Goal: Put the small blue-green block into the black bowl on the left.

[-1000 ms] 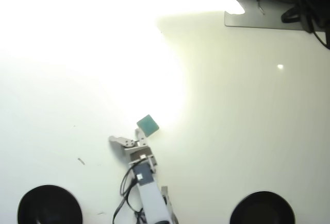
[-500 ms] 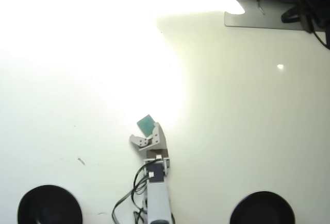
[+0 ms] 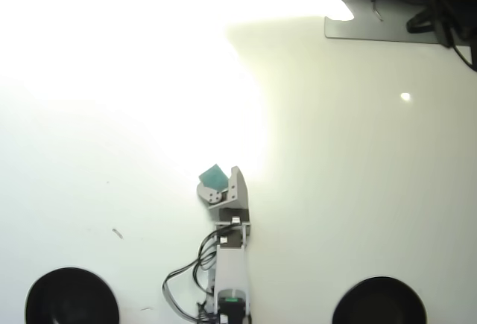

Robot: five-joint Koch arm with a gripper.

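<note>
Bowls: two, both black, both cut off by the bottom edge of the overhead view.
Left bowl: bottom left corner, nothing visible inside its dark hollow.
Mark: one small dark fleck on the tabletop, above and to the right of the left bowl.
Cables: black loops on the left side of the arm.
Arm: one, rising from the bottom edge at centre, between the two bowls.
Block: one, teal, centre of the view, well apart from both bowls.
Gripper: one, its two jaws still open and closing on the block, not yet grasping it.
Right bowl: bottom right, inside dark.
Tabletop: white, upper left washed out by glare.
Stand: one grey base at the top right, with black cords beside it.
</note>
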